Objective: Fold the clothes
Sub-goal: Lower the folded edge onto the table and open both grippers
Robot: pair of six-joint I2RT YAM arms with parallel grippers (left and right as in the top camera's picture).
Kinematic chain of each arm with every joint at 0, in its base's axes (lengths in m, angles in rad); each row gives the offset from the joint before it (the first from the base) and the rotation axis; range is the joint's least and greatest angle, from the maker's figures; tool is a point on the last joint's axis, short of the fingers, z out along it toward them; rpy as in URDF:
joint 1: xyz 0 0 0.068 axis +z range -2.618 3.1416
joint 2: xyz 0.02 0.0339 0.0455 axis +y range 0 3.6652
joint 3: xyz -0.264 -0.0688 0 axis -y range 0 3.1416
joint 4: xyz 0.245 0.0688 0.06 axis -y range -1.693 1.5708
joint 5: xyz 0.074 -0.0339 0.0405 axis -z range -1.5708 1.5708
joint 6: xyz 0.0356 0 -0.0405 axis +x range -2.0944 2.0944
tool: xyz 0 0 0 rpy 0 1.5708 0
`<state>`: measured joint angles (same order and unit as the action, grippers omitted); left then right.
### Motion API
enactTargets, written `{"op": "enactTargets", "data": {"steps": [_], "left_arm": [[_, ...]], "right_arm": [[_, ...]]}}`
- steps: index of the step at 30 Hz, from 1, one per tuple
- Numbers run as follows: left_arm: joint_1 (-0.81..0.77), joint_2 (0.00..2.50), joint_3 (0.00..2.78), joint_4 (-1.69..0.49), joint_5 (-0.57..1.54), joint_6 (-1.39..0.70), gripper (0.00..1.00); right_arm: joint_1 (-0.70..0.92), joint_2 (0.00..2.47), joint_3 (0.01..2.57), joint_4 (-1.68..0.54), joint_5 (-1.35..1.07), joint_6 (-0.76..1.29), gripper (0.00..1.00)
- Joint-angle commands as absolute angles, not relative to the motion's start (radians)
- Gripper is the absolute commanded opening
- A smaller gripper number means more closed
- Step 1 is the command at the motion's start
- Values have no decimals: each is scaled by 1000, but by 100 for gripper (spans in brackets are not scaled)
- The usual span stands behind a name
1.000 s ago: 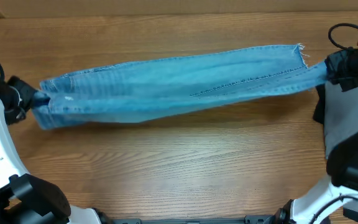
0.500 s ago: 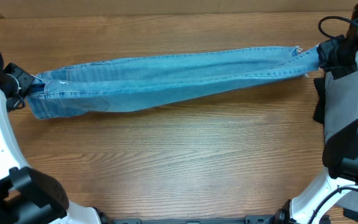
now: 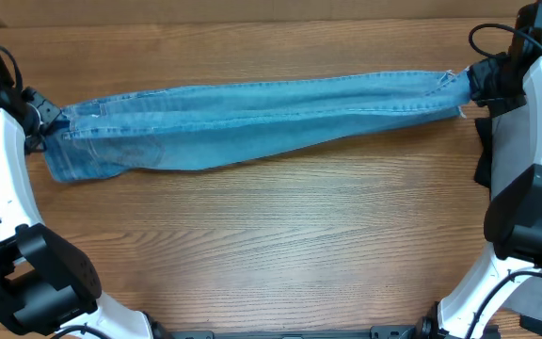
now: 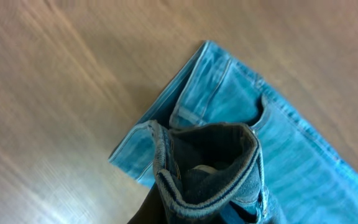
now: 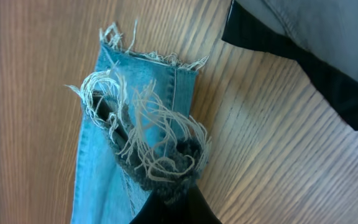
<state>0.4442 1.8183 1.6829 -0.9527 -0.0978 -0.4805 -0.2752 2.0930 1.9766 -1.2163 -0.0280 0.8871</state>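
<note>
Stretching across the wood-grain table [image 3: 280, 254], the light-blue denim jeans [image 3: 252, 118] lie with their long axis from 9 to 3 o'clock. The stitched waistband [image 4: 213, 158] points to 9 and the frayed, stringy hem [image 5: 157, 140] to 3. The left gripper [image 3: 47, 121] pinches the waistband, and the right gripper [image 3: 475, 89] pinches the hem.

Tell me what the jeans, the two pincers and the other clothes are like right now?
jeans: pulled out long across the table, legs laid together, not yet folded short.
left pincer: shut on the jeans at the waistband end.
right pincer: shut on the jeans at the frayed hem.
grey cloth: lying at the table's right edge, untouched.
black cloth: peeking out along the grey cloth's edge, mostly hidden.
</note>
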Motion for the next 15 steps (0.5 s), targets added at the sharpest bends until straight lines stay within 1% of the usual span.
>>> {"op": "enactTargets", "data": {"steps": [1,4,9,15], "left_arm": [[430,1826,1719,-902,-169,-502,4],[411,1828,1719,-870,-185,-503,4],[377,1828,1719,-836,-294,-501,4],[370,1828,1719,-834,-304,-496,4]], "right_arm": [[-277,2093,2011,-1188,13,918,4],[-270,2096,2011,-1196,14,917,4],[-264,2112,2011,-1213,13,935,4],[-257,2133,2011,-1243,13,940,4]]}}
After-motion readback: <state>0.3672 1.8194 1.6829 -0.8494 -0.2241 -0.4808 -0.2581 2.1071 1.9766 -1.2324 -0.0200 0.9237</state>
